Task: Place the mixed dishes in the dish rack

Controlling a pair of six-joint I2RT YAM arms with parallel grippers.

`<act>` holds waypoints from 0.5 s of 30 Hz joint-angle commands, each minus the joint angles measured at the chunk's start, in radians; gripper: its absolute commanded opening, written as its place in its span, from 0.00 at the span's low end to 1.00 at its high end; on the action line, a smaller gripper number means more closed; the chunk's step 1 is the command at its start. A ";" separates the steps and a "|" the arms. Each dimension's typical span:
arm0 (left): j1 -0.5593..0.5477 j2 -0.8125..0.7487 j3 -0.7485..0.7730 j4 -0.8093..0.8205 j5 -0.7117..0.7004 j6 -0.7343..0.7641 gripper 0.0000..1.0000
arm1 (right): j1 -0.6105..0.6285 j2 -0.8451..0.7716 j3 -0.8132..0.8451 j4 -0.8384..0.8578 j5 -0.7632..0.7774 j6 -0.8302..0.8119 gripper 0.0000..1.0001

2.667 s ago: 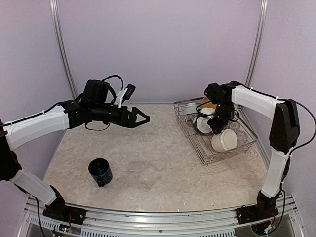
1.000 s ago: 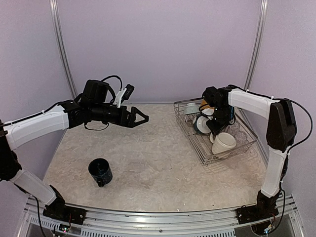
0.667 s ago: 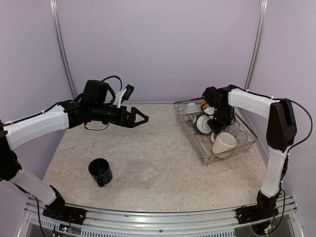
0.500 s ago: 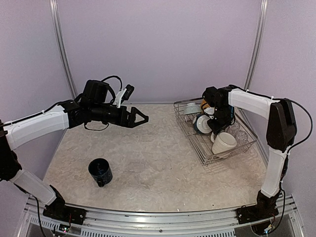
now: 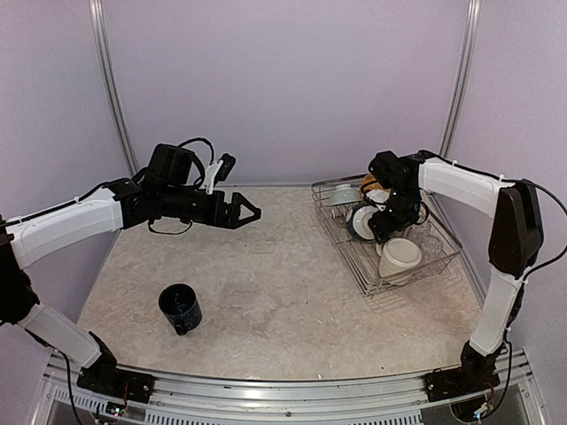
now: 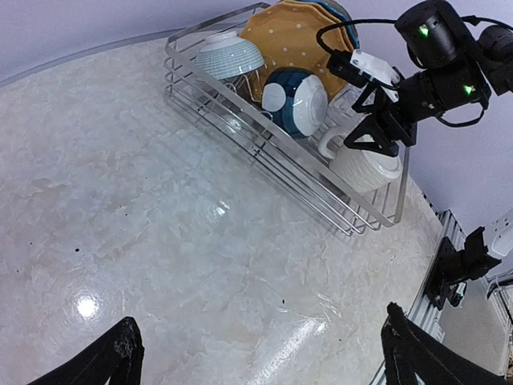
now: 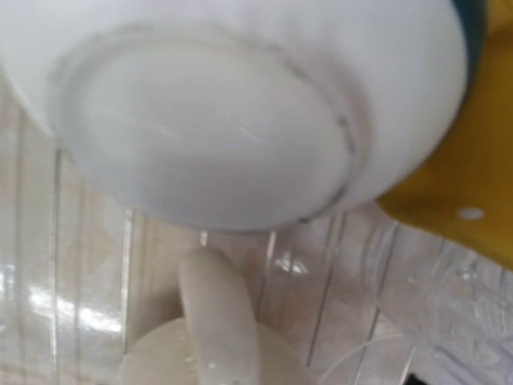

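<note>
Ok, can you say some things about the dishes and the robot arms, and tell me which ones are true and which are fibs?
1. The dark blue mug stands on the speckled table, outside the silver wire dish rack. True.
2. The yellow scalloped plate with white dots lies flat on the table. False: it stands on edge inside the rack.
3. The left gripper is holding the cream mug. False: it is open and empty above the table, and the cream mug sits in the rack.
4. The right gripper is over the rack, close to the cream mug. True.
</note>
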 commanded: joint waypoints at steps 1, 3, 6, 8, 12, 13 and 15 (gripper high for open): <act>0.030 -0.018 0.020 -0.076 -0.072 -0.030 0.99 | -0.011 -0.050 -0.024 0.048 -0.066 -0.023 0.79; 0.053 -0.036 0.020 -0.123 -0.119 -0.054 0.99 | -0.010 -0.071 -0.024 0.071 -0.075 -0.025 0.81; 0.093 -0.060 0.028 -0.265 -0.221 -0.120 0.99 | 0.002 -0.136 -0.023 0.131 -0.088 -0.026 0.81; 0.119 -0.073 0.039 -0.397 -0.282 -0.180 0.99 | 0.014 -0.180 -0.026 0.176 -0.096 -0.028 0.80; 0.124 -0.090 0.023 -0.626 -0.389 -0.265 0.97 | 0.044 -0.242 -0.028 0.242 -0.091 -0.023 0.79; 0.121 -0.096 0.009 -0.661 -0.402 -0.296 0.97 | 0.053 -0.252 -0.026 0.251 -0.086 -0.021 0.79; 0.108 -0.119 -0.028 -0.718 -0.422 -0.369 0.96 | 0.072 -0.263 -0.023 0.266 -0.077 -0.018 0.79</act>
